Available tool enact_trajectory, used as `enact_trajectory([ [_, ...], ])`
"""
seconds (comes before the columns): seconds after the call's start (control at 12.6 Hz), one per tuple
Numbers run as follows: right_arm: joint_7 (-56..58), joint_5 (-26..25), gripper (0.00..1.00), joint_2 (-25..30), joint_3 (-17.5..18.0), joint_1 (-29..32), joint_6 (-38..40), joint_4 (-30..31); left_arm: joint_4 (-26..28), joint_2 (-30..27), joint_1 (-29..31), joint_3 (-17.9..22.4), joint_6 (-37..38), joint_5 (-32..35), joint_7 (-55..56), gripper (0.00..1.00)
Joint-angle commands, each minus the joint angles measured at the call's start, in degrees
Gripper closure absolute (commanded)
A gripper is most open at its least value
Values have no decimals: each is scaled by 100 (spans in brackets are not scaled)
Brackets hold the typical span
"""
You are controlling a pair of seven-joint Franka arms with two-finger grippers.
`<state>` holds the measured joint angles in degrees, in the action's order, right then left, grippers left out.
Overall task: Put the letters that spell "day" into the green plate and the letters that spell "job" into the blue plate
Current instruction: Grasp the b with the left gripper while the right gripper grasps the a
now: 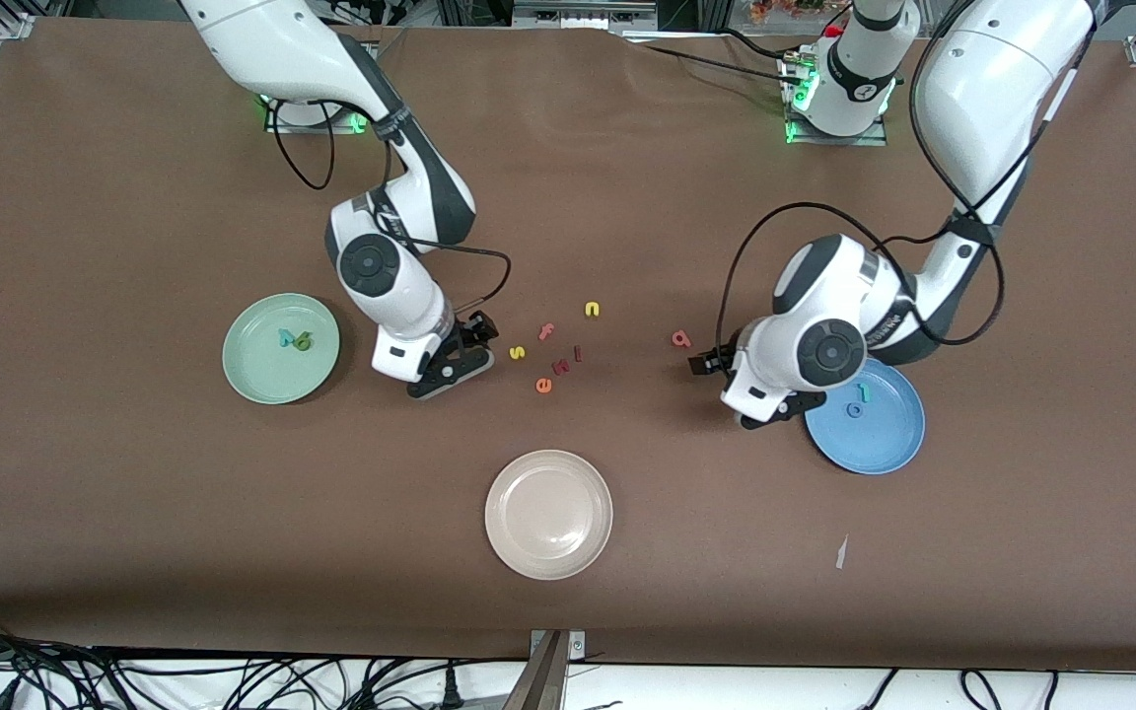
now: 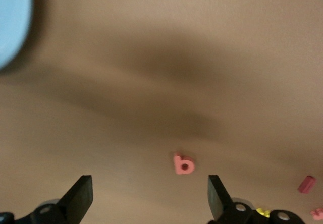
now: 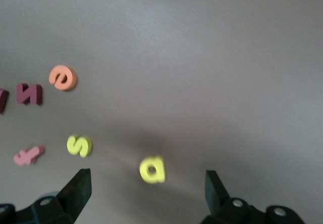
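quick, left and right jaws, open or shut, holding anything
left gripper: open, holding nothing, over the table by the pink b.
right gripper: open, holding nothing, over the yellow a.

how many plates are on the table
3. The green plate lies toward the right arm's end, with letters in it. The blue plate lies toward the left arm's end, also with letters. The beige plate sits between them, nearest the front camera.

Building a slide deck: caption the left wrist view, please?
Left gripper, open, hovers above the pink b on the brown table.
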<state>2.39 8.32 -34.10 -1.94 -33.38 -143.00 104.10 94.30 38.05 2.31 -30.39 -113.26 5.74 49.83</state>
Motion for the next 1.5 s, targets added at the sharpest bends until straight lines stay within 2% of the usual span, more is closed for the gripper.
enact_trajectory([
  [0.0,-72,-374,2,-219,-105,-99,-298,-66,728,-306,59,-55,-721,-73,412,0],
  [0.24,-72,-577,9,-193,-105,-116,-648,293,1353,-420,7,-64,-1495,67,562,0],
  [0.47,-90,-604,10,-123,-96,-125,-782,584,1556,-403,-143,-55,-1857,268,817,1],
  [0.55,-107,-604,13,-123,-78,-125,-834,628,1609,-368,-230,-55,-1953,339,965,3],
  [0.79,-151,-586,21,-123,-43,-187,-931,682,1671,-289,-248,-46,-2077,472,1081,26],
  [0.95,-151,-560,32,-114,-43,-204,-922,673,1671,-263,-248,-46,-2147,472,1081,32],
  [1.19,-151,-560,47,-88,-43,-204,-922,664,1653,-96,-275,-38,-2366,472,1081,33],
  [1.27,-151,-560,51,-88,-43,-204,-922,673,1653,-61,-275,-20,-2394,481,1072,36],
  [1.42,-142,-560,61,-70,-43,-196,-914,673,1653,-43,-275,-20,-2403,481,1072,49],
])
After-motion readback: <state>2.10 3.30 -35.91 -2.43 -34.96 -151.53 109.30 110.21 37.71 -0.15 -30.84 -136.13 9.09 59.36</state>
